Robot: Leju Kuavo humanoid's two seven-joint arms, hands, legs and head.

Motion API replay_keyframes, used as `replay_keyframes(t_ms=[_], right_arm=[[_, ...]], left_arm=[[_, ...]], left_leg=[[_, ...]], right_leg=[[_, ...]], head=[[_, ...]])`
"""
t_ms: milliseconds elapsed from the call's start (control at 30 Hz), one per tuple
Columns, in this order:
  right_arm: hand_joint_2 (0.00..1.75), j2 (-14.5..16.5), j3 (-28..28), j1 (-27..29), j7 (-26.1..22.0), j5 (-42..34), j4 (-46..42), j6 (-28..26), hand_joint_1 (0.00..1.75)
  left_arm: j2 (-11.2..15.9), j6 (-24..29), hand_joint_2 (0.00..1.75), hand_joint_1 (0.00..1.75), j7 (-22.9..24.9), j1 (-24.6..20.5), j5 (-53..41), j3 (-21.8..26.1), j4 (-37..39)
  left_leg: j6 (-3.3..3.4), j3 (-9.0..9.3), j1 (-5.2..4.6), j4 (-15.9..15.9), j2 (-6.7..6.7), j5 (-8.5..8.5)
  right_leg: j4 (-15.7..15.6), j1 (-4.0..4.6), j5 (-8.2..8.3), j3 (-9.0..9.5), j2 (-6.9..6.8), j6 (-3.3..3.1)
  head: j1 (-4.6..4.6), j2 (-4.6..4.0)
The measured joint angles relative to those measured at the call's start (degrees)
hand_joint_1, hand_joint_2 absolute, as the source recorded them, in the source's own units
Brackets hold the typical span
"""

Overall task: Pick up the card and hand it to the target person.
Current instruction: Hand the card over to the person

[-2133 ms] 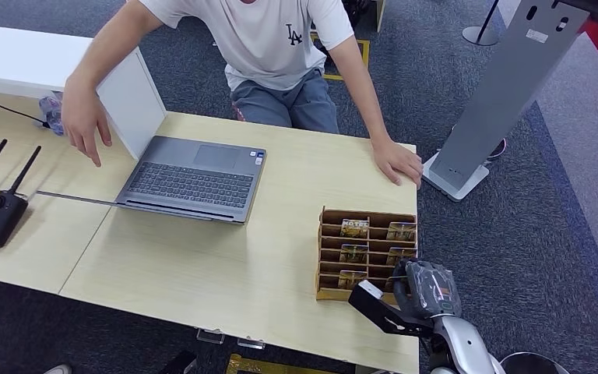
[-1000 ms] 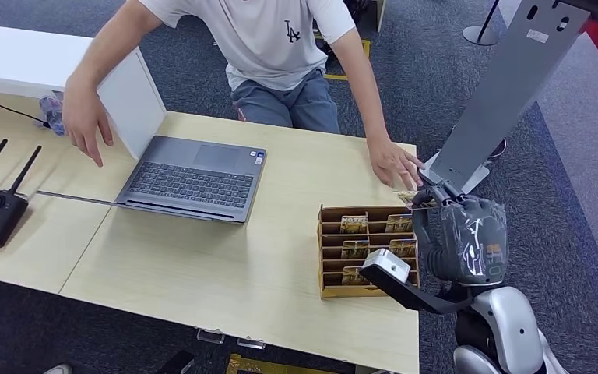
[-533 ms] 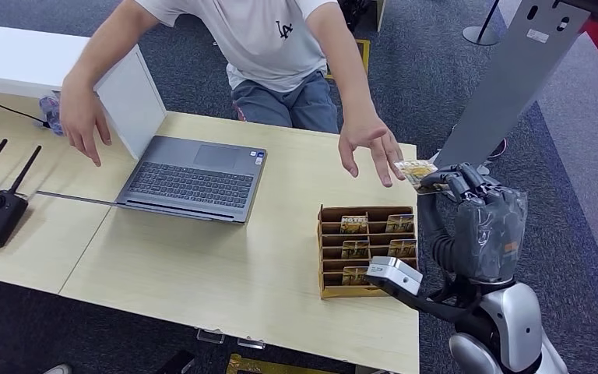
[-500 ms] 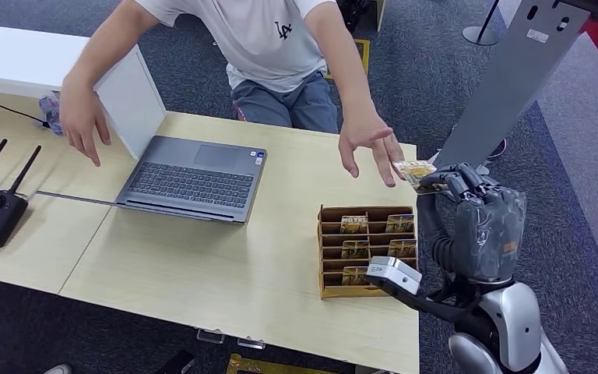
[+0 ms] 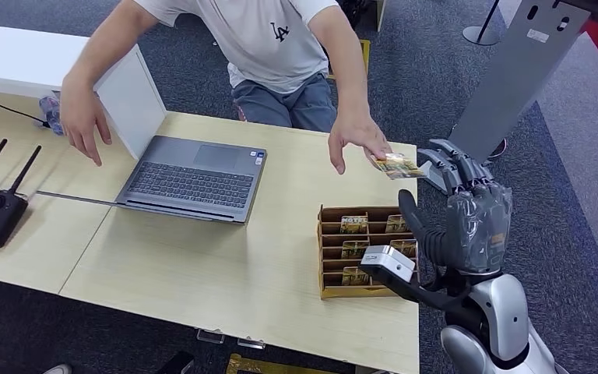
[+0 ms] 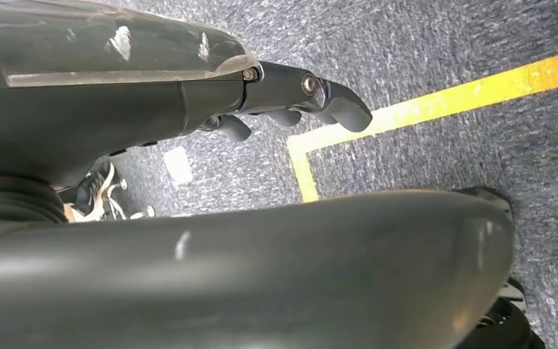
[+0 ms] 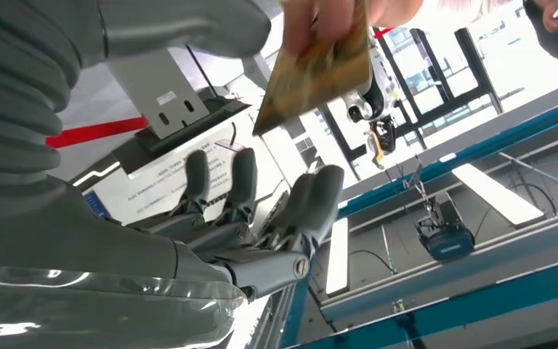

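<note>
- The card (image 5: 396, 165) is pinched in the person's hand (image 5: 356, 137), in the air above the far right corner of the table (image 5: 226, 273). In the right wrist view the card (image 7: 318, 67) hangs from the person's fingers (image 7: 320, 16), clear of the robot's fingertips.
- The right hand (image 5: 467, 210) is raised with its fingers spread and holds nothing. The card lies just beyond its fingertips, up and toward the person, near but apart.
- The card's long side runs roughly across the table's width, one end toward the robot's hand and the other under the person's fingers.
- The right hand is by far the nearer one. The left hand (image 6: 290, 102) hangs low over the carpet with its fingers open, and nothing shows in them.
- Judging from this, the handover looks done: the card is with the person, and what remains for the right hand is to draw back without brushing it.
- Below the right hand stands the wooden card rack (image 5: 362, 251), with more cards in its slots.
- Farther off, past the person's hand, lies an open laptop (image 5: 191, 178).
</note>
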Motion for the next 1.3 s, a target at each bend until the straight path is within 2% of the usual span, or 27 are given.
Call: replay_keyframes(t_ms=[167,267,300,433,467,567,700,800,933,1300], right_arm=[[1.75,0.27,0.38,-0.01,-0.73,-3.77,0.95,-0.16,0.00],[1.75,0.44,0.56,0.00,-3.14,-11.91,1.51,0.03,0.00],[1.75,0.45,0.60,0.06,-4.61,-16.94,1.69,0.33,0.00],[1.75,0.28,-0.09,2.07,-13.23,-49.67,2.38,7.06,0.00],[1.75,0.13,-0.35,2.67,-14.78,-55.75,2.47,8.81,0.00],[1.75,-0.66,-1.35,4.41,-18.06,-68.78,2.65,12.16,0.00],[1.75,-2.39,-3.21,7.88,-20.66,-80.32,2.68,15.77,0.00],[1.75,-3.77,-4.81,10.53,-21.90,-83.54,2.65,16.58,0.00],[1.75,-5.39,-7.05,13.49,-21.32,-82.92,2.26,15.25,0.00],[1.75,-7.65,-10.84,18.88,-13.33,-79.51,1.25,17.52,0.00]], left_arm=[[0.02,0.64,0.00,0.00,0.14,0.01,0.16,0.02,0.00],[0.08,0.79,0.00,0.00,0.17,0.01,0.31,0.06,0.00],[0.10,0.80,0.00,0.00,0.18,0.01,0.40,0.09,0.00],[0.22,0.78,0.00,0.00,0.54,0.05,0.69,0.35,0.00],[0.24,0.76,0.00,0.00,0.70,0.06,0.69,0.40,0.00],[0.30,0.76,0.00,0.00,1.07,0.09,0.77,0.48,0.00],[0.34,0.82,0.00,0.00,1.37,0.23,1.01,0.52,0.00],[0.48,0.90,0.00,0.00,1.62,0.26,1.16,0.55,0.00],[0.58,1.04,0.00,0.00,1.89,0.28,1.20,0.57,0.00],[0.59,1.29,0.00,0.00,1.92,0.28,1.31,0.58,0.00]], left_leg=[[0.00,0.00,0.00,0.00,0.00,0.00],[0.00,0.00,0.00,0.00,0.00,0.00],[0.00,0.01,0.00,0.00,0.00,0.00],[0.00,0.01,0.00,0.00,0.00,0.00],[0.00,0.00,0.00,0.00,0.00,0.00],[0.00,0.00,0.00,0.01,0.00,0.00],[0.00,-0.03,0.00,0.01,-0.01,-0.01],[0.00,-0.03,0.00,0.01,0.00,-0.01],[0.00,-0.01,0.00,0.01,0.00,-0.01],[0.00,-0.01,0.00,0.01,0.01,-0.01]], right_leg=[[0.00,0.00,0.00,0.00,0.00,0.00],[0.00,0.00,0.00,-0.01,0.00,0.00],[0.00,0.00,0.00,-0.01,0.00,0.00],[-0.01,0.00,0.00,-0.03,0.00,0.00],[-0.01,0.00,0.00,-0.04,0.00,0.00],[-0.01,0.00,0.00,-0.06,0.00,0.00],[-0.02,0.00,0.00,-0.06,-0.01,0.00],[-0.03,-0.01,0.00,-0.06,0.00,0.00],[-0.03,-0.01,0.00,-0.06,0.00,0.00],[-0.03,0.00,0.00,-0.06,0.01,0.00]], head=[[0.00,0.00],[0.00,0.00],[0.00,0.00],[0.01,0.00],[0.01,0.00],[0.01,0.00],[0.03,0.00],[0.03,0.00],[0.02,0.00],[0.03,0.00]])
